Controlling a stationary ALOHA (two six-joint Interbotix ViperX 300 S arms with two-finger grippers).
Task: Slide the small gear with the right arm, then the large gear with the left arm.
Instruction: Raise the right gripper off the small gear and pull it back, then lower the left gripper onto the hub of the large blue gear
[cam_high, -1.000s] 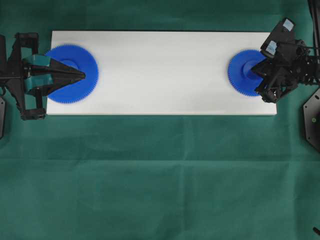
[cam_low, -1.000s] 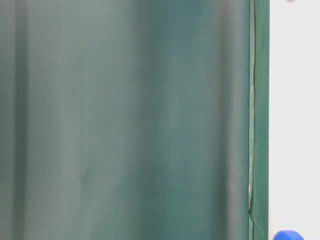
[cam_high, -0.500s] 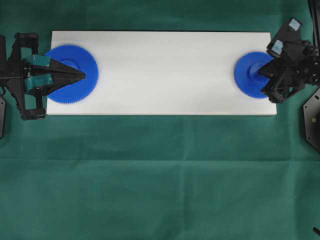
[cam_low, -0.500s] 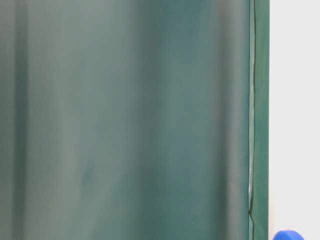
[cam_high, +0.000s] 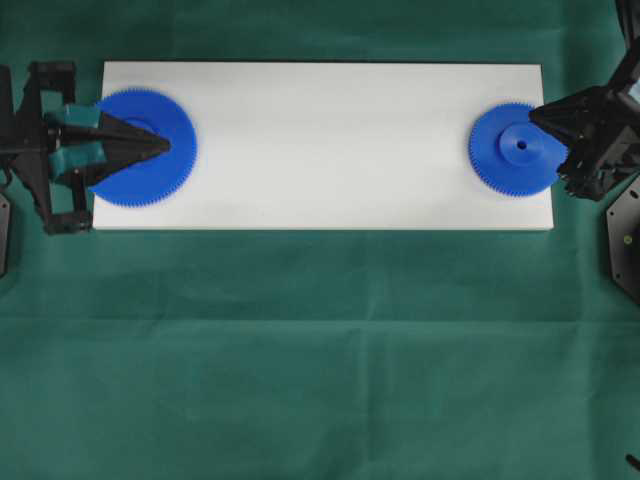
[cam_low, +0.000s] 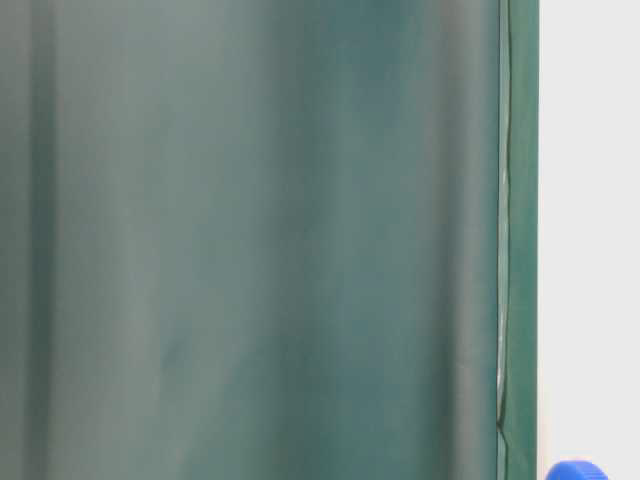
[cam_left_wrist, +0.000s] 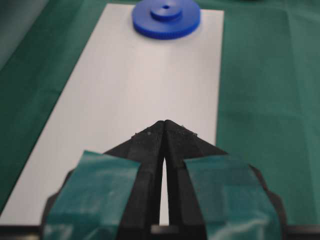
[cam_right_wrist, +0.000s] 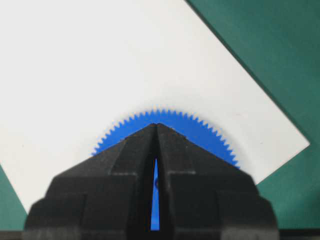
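Observation:
The small gear (cam_high: 519, 149) lies flat at the right end of the white board (cam_high: 320, 140), its hub and centre hole uncovered. My all-black right gripper (cam_high: 536, 114) is shut, with its tip over the gear's upper right rim. In the right wrist view the right gripper (cam_right_wrist: 156, 125) has its fingers together above the small gear (cam_right_wrist: 210, 136). The large gear (cam_high: 150, 175) lies at the board's left end. My teal-marked left gripper (cam_high: 163, 147) is shut and points across its middle, hiding the hub. The left wrist view shows the left gripper (cam_left_wrist: 165, 122) shut and the small gear (cam_left_wrist: 166, 19) far off.
Green cloth (cam_high: 320, 350) covers the table around the board. A black plate (cam_high: 624, 238) lies at the right edge, just below the right arm. A blue gear part (cam_low: 577, 470) peeks into the table-level view; which gear it is I cannot tell.
The small gear slid a little to the right along the board. My right gripper then drew back to the right, off the hub. The left gripper and large gear barely moved.

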